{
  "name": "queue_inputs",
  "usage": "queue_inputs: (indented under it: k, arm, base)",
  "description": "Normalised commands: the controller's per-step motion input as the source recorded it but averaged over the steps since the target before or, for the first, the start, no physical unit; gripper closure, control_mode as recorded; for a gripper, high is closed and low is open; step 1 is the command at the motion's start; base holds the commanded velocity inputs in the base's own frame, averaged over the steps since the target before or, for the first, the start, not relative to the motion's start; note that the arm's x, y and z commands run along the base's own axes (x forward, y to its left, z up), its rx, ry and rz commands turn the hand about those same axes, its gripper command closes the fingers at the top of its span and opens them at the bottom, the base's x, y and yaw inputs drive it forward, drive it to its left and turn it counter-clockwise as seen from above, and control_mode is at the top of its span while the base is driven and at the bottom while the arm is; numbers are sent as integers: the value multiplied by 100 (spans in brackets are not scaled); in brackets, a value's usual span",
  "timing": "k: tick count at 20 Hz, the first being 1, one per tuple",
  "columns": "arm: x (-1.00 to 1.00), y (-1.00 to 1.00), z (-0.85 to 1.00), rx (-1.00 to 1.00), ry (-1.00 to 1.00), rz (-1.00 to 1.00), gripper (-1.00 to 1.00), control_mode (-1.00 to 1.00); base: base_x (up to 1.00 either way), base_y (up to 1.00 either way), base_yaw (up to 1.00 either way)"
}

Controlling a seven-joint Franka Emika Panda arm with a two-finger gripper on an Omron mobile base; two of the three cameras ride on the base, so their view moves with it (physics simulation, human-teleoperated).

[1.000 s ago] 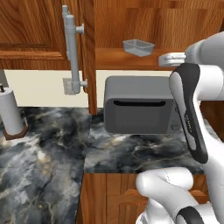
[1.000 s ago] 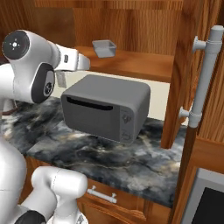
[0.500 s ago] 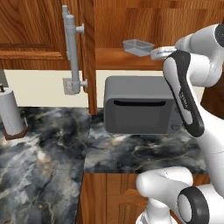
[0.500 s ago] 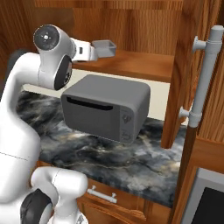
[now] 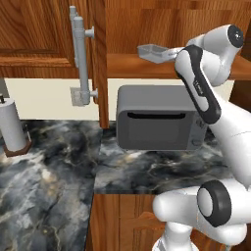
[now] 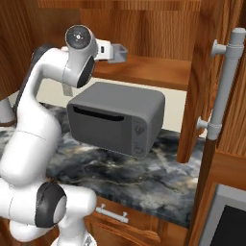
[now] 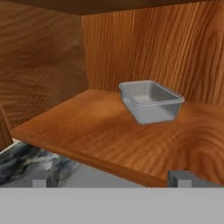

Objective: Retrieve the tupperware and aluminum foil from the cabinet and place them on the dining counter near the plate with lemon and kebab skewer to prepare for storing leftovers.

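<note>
Grey translucent tupperware [image 7: 151,102] upright on the open cabinet's wooden shelf [image 7: 100,131], gripper [image 7: 111,179] facing it from the shelf's front edge, fingers spread wide apart and holding nothing, grey microwave [image 5: 159,117] on the marble counter [image 5: 54,176] below

**Cabinet shelf and the marble counter under it**

The open cabinet [image 7: 131,48] has a reddish-brown wooden shelf [image 7: 96,131]. The tupperware [image 7: 150,101], a grey translucent tub, stands upright and open-topped on the shelf, toward the back wall.

Below the shelf runs a dark veined marble counter [image 5: 73,171]. A big grey microwave [image 5: 157,123] stands on it directly under the shelf. Far to the left, a paper towel roll [image 5: 12,128] stands upright on a brown base.
</note>
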Motion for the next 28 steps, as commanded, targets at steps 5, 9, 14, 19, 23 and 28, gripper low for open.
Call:
queue_inputs:
  k: [5,9,14,19,23,28]
  arm:
    - [72,0,0,0,0,13,-100,-100]
    - [67,0,0,-1,0,12,-100,-100]
    - [62,9,0,-8,0,10,-100,-100]
    - [64,2,0,-7,1,4,-100,-100]
    - [64,0,-1,-3,4,0,-100,-100]
    - [68,0,-12,-1,6,0,-100,-100]
  base:
    - [0,0,0]
    - [0,0,0]
    - [0,0,0]
    - [0,0,0]
    - [0,0,0]
    - [0,0,0]
